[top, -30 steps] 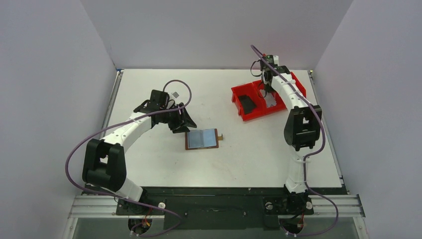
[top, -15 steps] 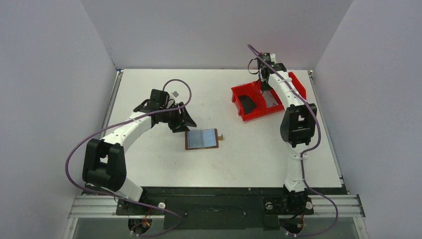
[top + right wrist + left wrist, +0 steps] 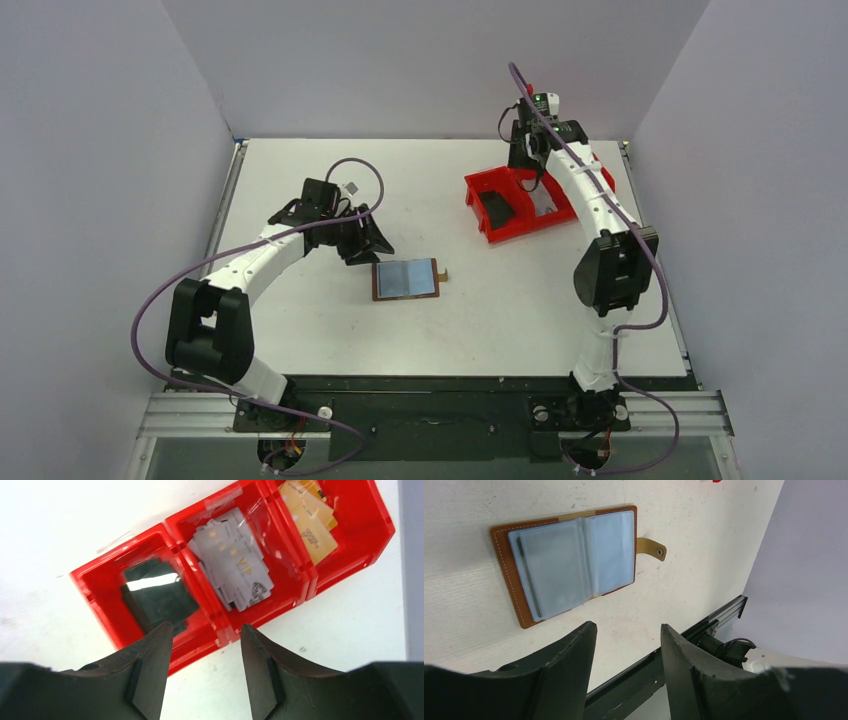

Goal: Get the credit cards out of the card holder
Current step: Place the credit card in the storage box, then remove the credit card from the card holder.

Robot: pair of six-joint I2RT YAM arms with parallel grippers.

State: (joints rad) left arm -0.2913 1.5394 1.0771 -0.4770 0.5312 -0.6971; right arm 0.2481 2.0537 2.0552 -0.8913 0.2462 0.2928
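The card holder (image 3: 405, 279) lies open and flat on the white table, brown leather with pale grey-blue pockets and its tab (image 3: 651, 548) pointing right. In the left wrist view the card holder (image 3: 569, 565) shows a dark card edge (image 3: 527, 577) inside its left pocket. My left gripper (image 3: 368, 240) hovers just up-left of the holder. The left gripper (image 3: 628, 627) is open and holds nothing. My right gripper (image 3: 525, 160) hangs above the red bin (image 3: 472, 195). The right gripper (image 3: 206, 627) is open with nothing between its fingers. Credit cards lie in the bin: black (image 3: 155, 597), silver (image 3: 235, 570), gold (image 3: 307, 522).
The red three-compartment bin (image 3: 97, 605) stands at the back right of the table. Grey walls close off the left, back and right sides. A black rail (image 3: 450, 385) runs along the near edge by the arm bases.
My right gripper has opened from shut and risen up and back above the bin. The left arm and the card holder have not moved.
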